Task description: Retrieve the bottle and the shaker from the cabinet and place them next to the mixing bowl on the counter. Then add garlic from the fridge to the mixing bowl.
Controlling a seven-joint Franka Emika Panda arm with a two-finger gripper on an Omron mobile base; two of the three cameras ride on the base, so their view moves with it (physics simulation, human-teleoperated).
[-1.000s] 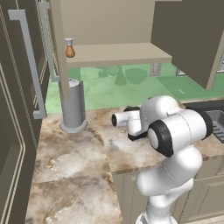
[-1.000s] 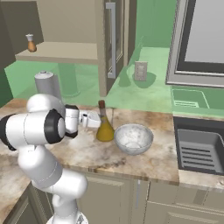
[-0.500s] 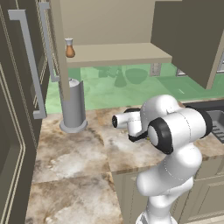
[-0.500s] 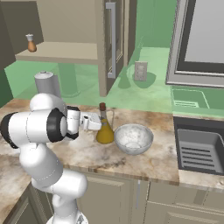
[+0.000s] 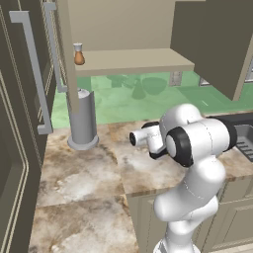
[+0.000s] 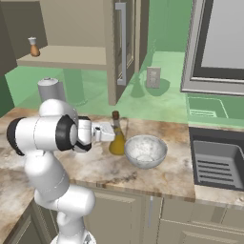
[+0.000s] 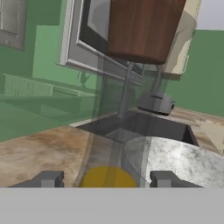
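A: How does the pincer (image 7: 103, 179) stand?

B: Its two dark finger tips (image 7: 48, 179) sit one on each side of the bottle (image 6: 117, 141), low on the glass where the yellow liquid shows. The jaws are part open around it; whether the pads press on the glass I cannot tell. In the right base view the pincer (image 6: 110, 134) reaches in level, right against the bottle's body.

A: Any label or writing on the bottle?

B: None that can be read. It shows clear glass, golden liquid and a brown cork stopper (image 7: 142, 27).

A: What stands around the bottle?

B: The mixing bowl (image 6: 145, 150) stands just beside it on the desk (image 6: 157, 176), on the side away from the arm. Past the bowl lies a dark sink (image 6: 219, 158). On the arm's side of the bottle, farther back, stands a tall grey cylinder (image 5: 82, 119).

A: And the shaker?

B: The shaker (image 5: 78, 55) is well apart from the bottle, up on the tan shelf of the cabinet (image 5: 133, 61), near its end over the grey cylinder. The fridge (image 5: 24, 94) is beside that cylinder, doors closed.
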